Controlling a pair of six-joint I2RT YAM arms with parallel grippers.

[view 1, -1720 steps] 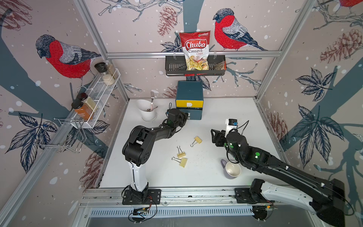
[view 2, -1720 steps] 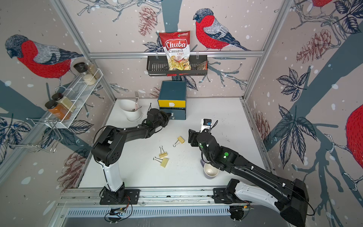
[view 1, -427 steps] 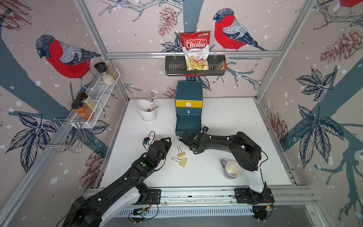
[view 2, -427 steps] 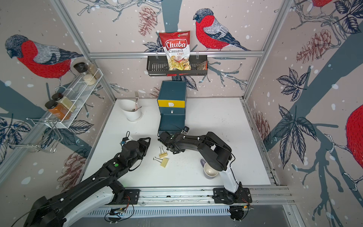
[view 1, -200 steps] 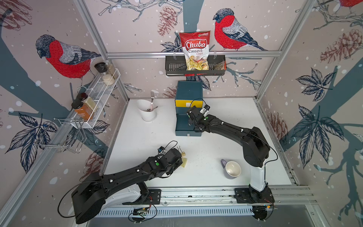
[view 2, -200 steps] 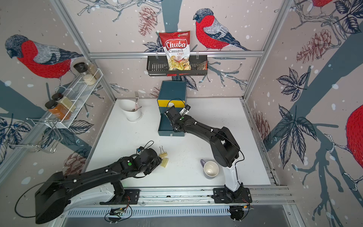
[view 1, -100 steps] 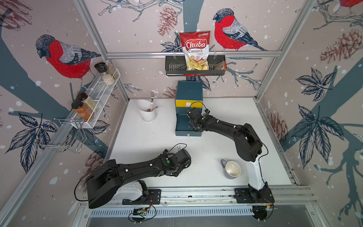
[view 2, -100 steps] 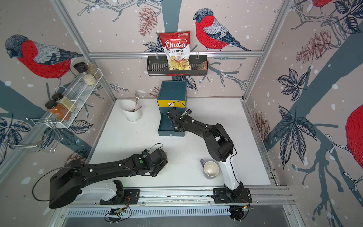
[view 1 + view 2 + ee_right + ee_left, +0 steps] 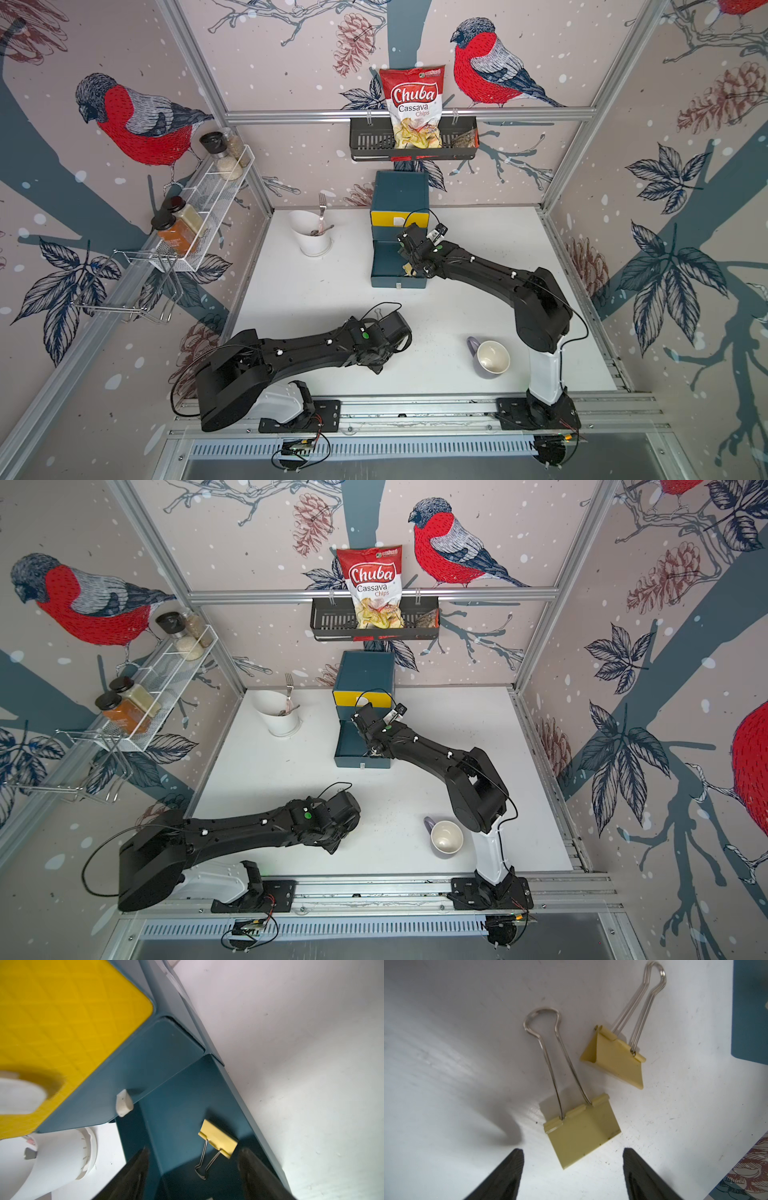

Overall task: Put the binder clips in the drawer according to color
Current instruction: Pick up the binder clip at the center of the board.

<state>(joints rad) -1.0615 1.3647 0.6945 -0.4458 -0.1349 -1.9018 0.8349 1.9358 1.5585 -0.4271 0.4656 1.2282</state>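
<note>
Teal plastic forms the small box-shaped chest of three drawers [image 9: 401,191], which stands at the middle of the back edge of the white bench [image 9: 291,299] in both top views. Its top front is yellow, and its bottom drawer [image 9: 388,266] is pulled out toward the front edge. The black right gripper [image 9: 409,253] hangs over that open drawer, and a scrap of pale yellow shows inside beside it. The black left gripper [image 9: 378,365] points down at the bench near the middle of the front edge, hiding what lies beneath. A lavender ceramic mug [image 9: 490,358] sits toward the front right corner. A white plastic cutlery cup [image 9: 311,241] holding a metal fork stands toward the back left corner.

In the left wrist view the left gripper's dark fingers [image 9: 508,1176] stand wide apart and grip nothing. A pale yellow binder clip [image 9: 583,1132] with silver wire handles lies flat on the bench just beyond their tips, touching neither. A second yellow clip [image 9: 614,1057] lies on its side close by, not touching the first.

In the right wrist view the right gripper's fingers [image 9: 133,1174] are also spread and empty, straddling the open bottom drawer. A third yellow clip [image 9: 218,1141] lies on the drawer floor between them, handles toward the gripper. Above it are the shut middle front with its white pull tab [image 9: 124,1105] and the yellow front [image 9: 62,1032].
</note>
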